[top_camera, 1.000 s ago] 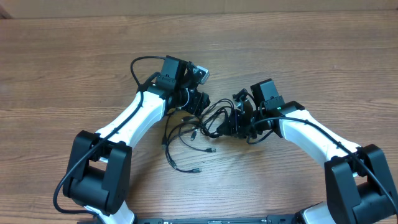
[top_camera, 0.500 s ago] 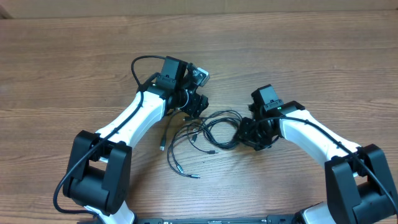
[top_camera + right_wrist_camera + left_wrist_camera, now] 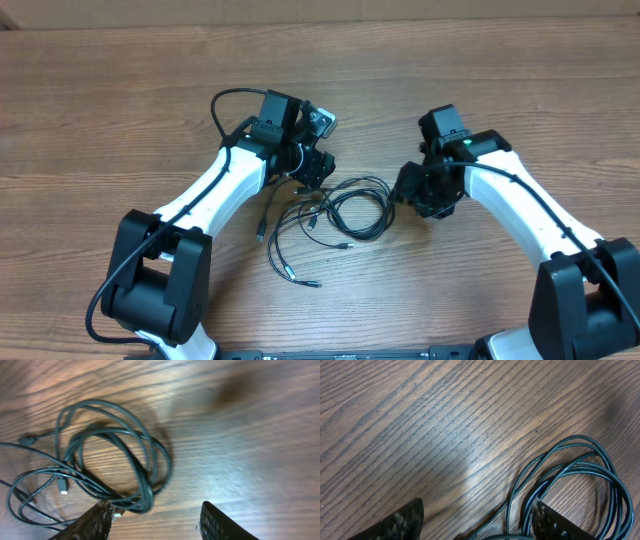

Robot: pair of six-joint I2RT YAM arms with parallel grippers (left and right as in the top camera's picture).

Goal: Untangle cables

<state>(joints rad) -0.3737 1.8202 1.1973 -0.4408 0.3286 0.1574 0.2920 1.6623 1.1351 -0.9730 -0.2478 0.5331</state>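
The cables [image 3: 335, 212] are thin black cords lying on the wooden table as loose overlapping loops, with plug ends trailing toward the front left. My left gripper [image 3: 318, 168] stands open at the bundle's upper left edge. In the left wrist view a few strands of the cables [image 3: 570, 475] run up between its spread fingers [image 3: 402, 522], close to the right one. My right gripper [image 3: 408, 192] is open just right of the loops. In the right wrist view the coiled cables [image 3: 115, 455] lie ahead and to the left, their lower edge by the left finger [image 3: 92, 522].
The wooden table [image 3: 470, 80] stretches around both arms. A thicker black arm cable [image 3: 225, 105] arcs behind the left wrist. Both white arms reach in from the front corners.
My right gripper has opened and let go of the cables, then drawn back to the right. The bundle has dropped flat and spread out. The left arm has stayed put.
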